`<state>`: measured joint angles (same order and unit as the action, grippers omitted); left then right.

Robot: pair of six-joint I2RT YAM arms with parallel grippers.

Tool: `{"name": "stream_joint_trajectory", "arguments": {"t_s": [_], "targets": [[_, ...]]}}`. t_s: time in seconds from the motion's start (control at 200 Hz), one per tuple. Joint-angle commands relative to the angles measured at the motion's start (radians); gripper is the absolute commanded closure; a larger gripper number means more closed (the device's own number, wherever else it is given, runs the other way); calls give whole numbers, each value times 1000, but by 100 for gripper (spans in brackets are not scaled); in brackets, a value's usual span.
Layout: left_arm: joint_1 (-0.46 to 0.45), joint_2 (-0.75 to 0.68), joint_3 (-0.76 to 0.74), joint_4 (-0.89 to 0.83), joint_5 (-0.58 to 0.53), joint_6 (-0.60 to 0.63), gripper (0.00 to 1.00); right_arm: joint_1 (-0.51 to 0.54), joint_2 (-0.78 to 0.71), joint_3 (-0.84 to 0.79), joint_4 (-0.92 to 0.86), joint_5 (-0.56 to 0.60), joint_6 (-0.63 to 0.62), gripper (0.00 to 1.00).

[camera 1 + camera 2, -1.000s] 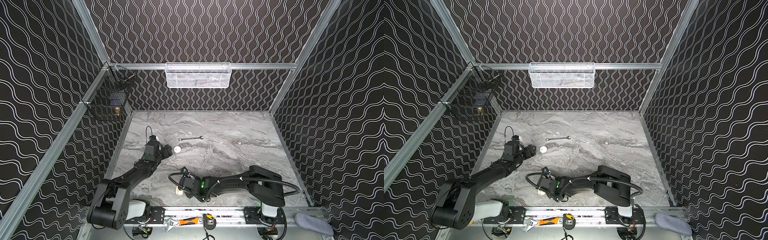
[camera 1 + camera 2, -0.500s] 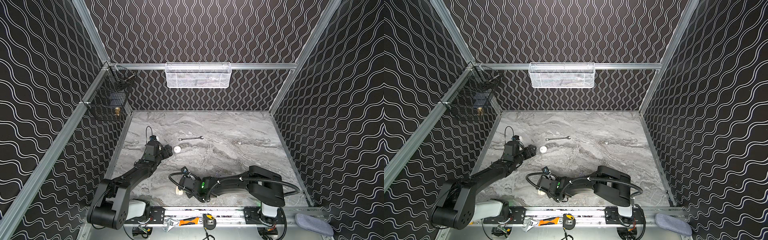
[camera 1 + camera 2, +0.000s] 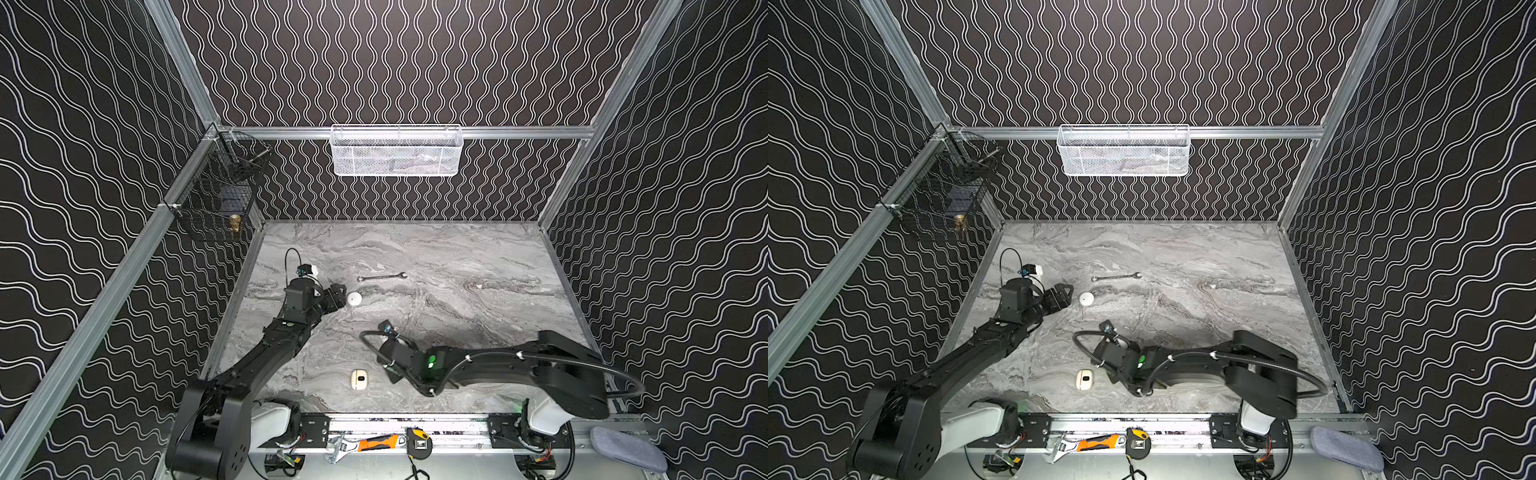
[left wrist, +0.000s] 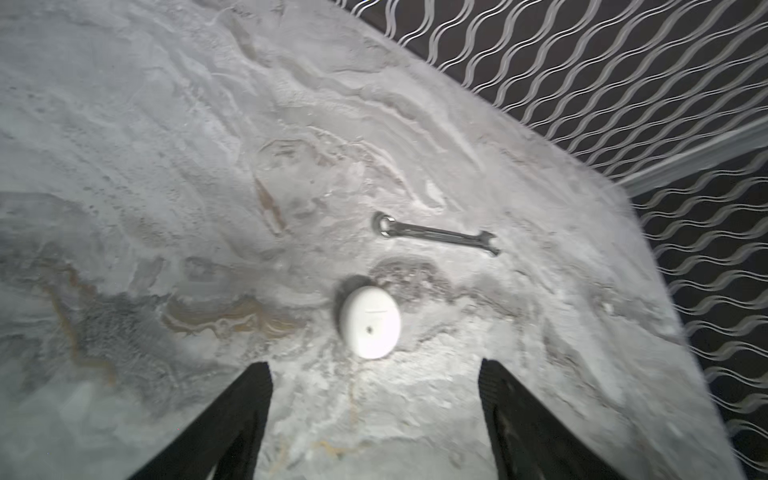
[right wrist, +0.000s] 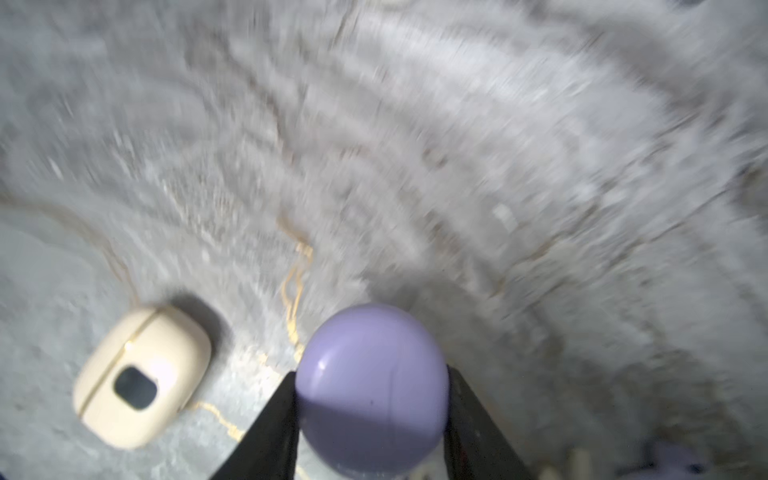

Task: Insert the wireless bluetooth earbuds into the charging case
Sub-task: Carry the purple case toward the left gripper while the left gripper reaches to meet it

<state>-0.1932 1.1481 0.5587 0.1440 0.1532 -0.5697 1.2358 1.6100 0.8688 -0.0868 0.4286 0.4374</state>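
Pinching a lavender charging case (image 5: 372,353), right gripper (image 5: 372,374) hid it from both top views; only right wrist showed it. Left gripper (image 4: 372,363) stayed spread; right gripper had backed off cream case (image 3: 358,379).

Glossy plastic case (image 5: 372,390), steel wrench (image 4: 434,233)

— What's different from a second ago?
— The right hand (image 5: 371,374). In both top views its arm has drawn back toward the right, away from the cream case (image 3: 358,379).
— How does that case look now?
— The hand crowded it before. Now it lies apart from the hand on the worktop (image 3: 457,257), fully in sight.
— Is the move over?
— The right wrist view is smeared with motion, and a lavender case (image 5: 372,399) is pinched between the hand's fingers.
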Motion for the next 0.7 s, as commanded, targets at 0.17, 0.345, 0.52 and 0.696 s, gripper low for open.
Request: {"name": "stream_joint_trajectory", "arguments": {"t_s": [0.17,0.345,0.52,0.696], "targets": [[3,-168,241,-333,235,121,26,-105,-261,-112,411,37,-383,68],[1,-224,238,-292,464,67,30,-126,-388,-192,622,-17,-636,68],[-8,-272,231,-278,573,59,33,-128,-427,-210,714,-56,-793,72],[-76,-262,239,-258,653,71,37,-130,-409,-206,749,-83,-884,74]]}}
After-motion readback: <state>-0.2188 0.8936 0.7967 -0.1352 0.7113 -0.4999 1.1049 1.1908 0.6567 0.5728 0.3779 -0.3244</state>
